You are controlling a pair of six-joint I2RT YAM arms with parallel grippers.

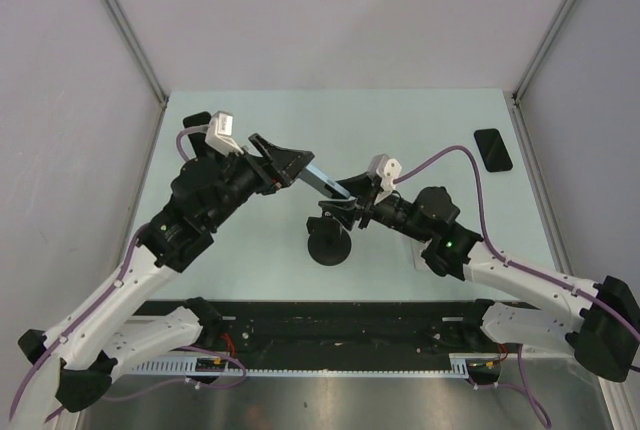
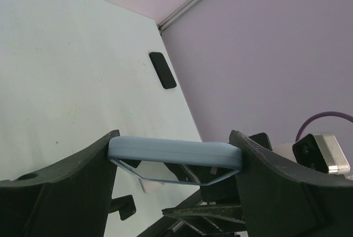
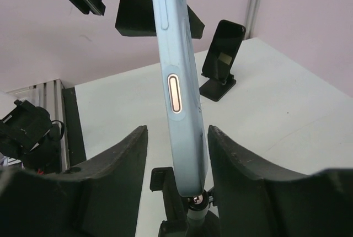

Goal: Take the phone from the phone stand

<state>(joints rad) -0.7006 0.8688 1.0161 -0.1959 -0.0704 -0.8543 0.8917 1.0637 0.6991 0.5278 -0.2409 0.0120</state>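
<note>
Pale blue phone sits near the centre of the overhead view, slanting from the upper left down toward the lower right, raised above the light table. The left gripper has it by its upper end. In the left wrist view the left gripper is closed across the phone, and both black fingers press against its long sides.

The right gripper meets the phone's lower end from the right of the overhead view. In the right wrist view the phone stands almost upright on its short end, side buttons facing the camera. The right gripper straddles it with the jaws parted. A strip of table shows between the phone and the finger on the left of that frame. The finger on the right is just beside the phone, and contact cannot be made out.

The phone stand shows its round black base just below the phone in the overhead view. Its small joint appears directly under the phone's bottom end in the right wrist view. Whether the two touch cannot be told.

A second phone, dark, lies flat near the table's upper right corner, well apart from both arms.
</note>
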